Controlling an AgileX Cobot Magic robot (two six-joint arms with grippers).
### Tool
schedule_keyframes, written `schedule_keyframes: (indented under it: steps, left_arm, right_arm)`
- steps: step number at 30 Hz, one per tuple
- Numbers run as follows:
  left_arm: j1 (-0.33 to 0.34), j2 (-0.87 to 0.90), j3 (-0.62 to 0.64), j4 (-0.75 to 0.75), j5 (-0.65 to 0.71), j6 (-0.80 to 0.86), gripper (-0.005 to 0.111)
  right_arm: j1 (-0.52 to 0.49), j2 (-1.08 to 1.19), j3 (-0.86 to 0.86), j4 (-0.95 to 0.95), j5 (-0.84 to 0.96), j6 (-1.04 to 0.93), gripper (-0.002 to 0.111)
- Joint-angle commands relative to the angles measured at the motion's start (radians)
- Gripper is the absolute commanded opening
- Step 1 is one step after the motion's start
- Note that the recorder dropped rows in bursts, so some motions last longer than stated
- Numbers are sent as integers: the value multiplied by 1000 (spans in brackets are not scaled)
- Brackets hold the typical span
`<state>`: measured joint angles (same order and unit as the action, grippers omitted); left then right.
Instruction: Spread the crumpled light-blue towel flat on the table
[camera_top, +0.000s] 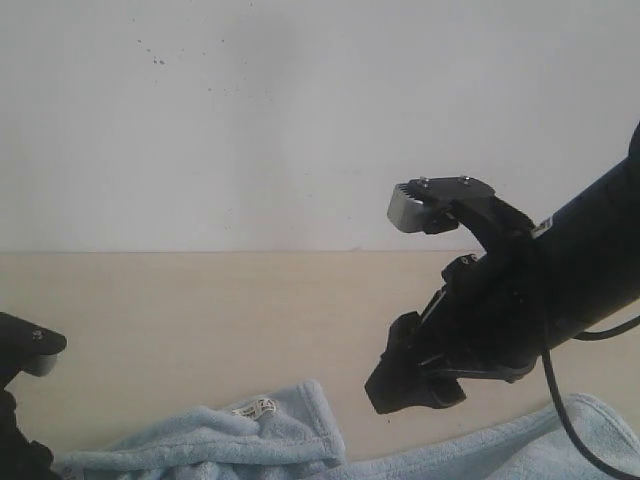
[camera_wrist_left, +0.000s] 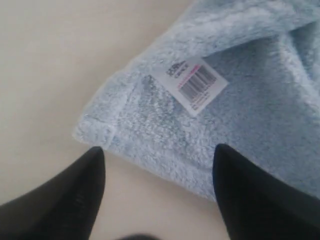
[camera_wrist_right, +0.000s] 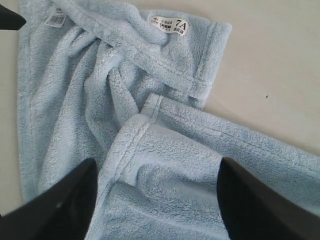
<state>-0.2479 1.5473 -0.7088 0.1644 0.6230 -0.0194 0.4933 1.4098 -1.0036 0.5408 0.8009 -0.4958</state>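
The light-blue towel (camera_top: 250, 440) lies crumpled and folded over itself along the near edge of the beige table (camera_top: 200, 310). A white tag (camera_top: 255, 407) shows on an upturned corner. My left gripper (camera_wrist_left: 160, 152) is open just above the table. The tagged corner of the towel (camera_wrist_left: 150, 125) lies right at its fingertips, with nothing between them. My right gripper (camera_wrist_right: 157, 165) is partly open and hovers over a folded hem of the towel (camera_wrist_right: 165, 170), apart from it. In the exterior view it hangs above the cloth (camera_top: 395, 300).
A white wall (camera_top: 300, 100) rises behind the table. Bare tabletop stretches from the towel to the wall. A black cable (camera_top: 560, 420) hangs from the right arm over the towel's right part.
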Motion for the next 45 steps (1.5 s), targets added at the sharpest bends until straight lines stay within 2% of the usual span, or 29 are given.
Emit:
schedule_keyframes:
  steps: [1,8,11,12,14,15,22,29,40,43,45]
  left_arm:
    - [67,49,-27,13,-37,-33,59]
    - [175,68,-31,-25,-124,38,59]
    - [179,102,-31,-131,-132,169,59]
    - [179,122,-31,-228,-132,279,59]
    - [179,147,-31,-332,-129,396,59]
    - [179,152,-31,-338,-129,408,59]
    - [179,160,-53,-321,-175,401,59]
    - [227,171,-53,-321,-201,385,59]
    - [229,207,-53,-310,-203,387,59]
    - [229,207,-53,-310,-203,387,53]
    - [229,207,-53,-310,-194,387,42]
  right_arm:
    - [4,-2,4,-5,-4,1,64]
    - [4,-2,4,3,-8,0,64]
    - [4,-2,4,3,-8,0,64]
    - [4,-2,4,3,-8,0,64]
    - [4,-2,4,3,-8,0,64]
    - [4,-2,4,3,-8,0,64]
    - [4,-2,4,3,-8,0,64]
    - [4,-2,4,3,-8,0,64]
    - [4,-2,4,3,-4,-7,64]
    - [4,-2,4,3,-6,-7,64]
    - [4,-2,4,3,-8,-7,64]
